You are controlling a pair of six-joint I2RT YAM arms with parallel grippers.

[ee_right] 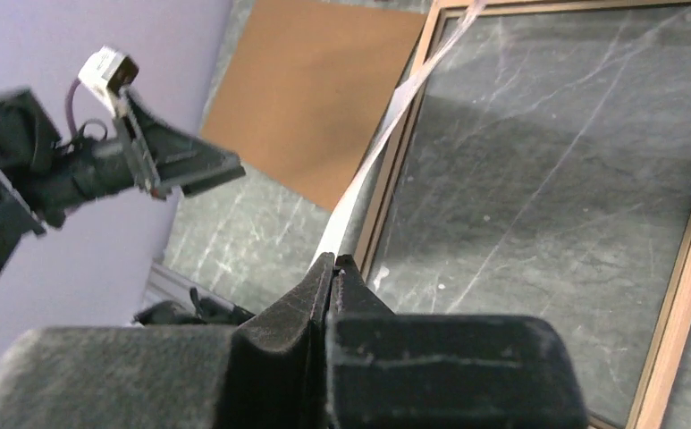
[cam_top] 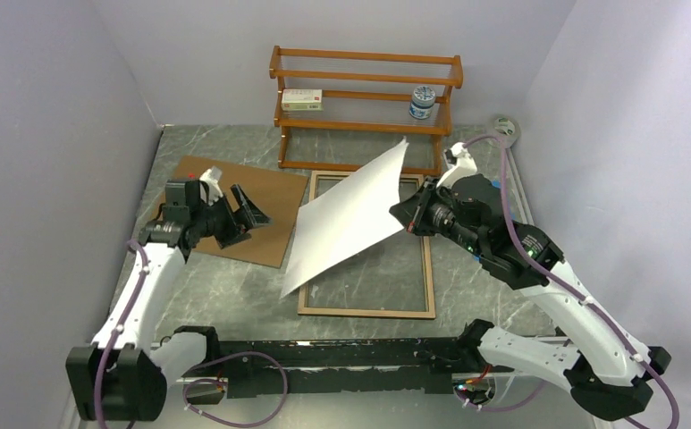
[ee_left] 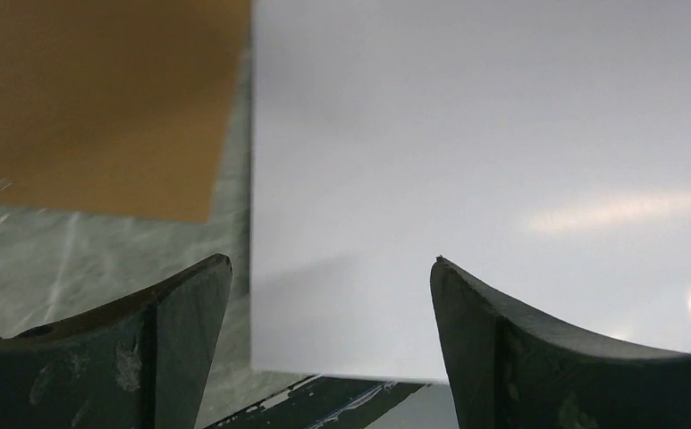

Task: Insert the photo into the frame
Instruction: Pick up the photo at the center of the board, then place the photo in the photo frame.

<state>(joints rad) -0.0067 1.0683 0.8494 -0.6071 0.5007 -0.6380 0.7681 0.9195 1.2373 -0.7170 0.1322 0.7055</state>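
Right tool [cam_top: 408, 220] pinches one edge of the photo [cam_top: 350, 219], which slants away from it over the frame [cam_top: 368, 312]; left tool [cam_top: 245, 223], spread and empty, faces the photo.

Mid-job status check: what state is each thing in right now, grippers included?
photo: white side up, tilted above the frame, pinched at its right edge, not yet in.
frame: lying flat, brown side up, nothing in it.
brown board: lying flat, left of the frame.
left gripper: open, empty.
right gripper: shut on the photo.
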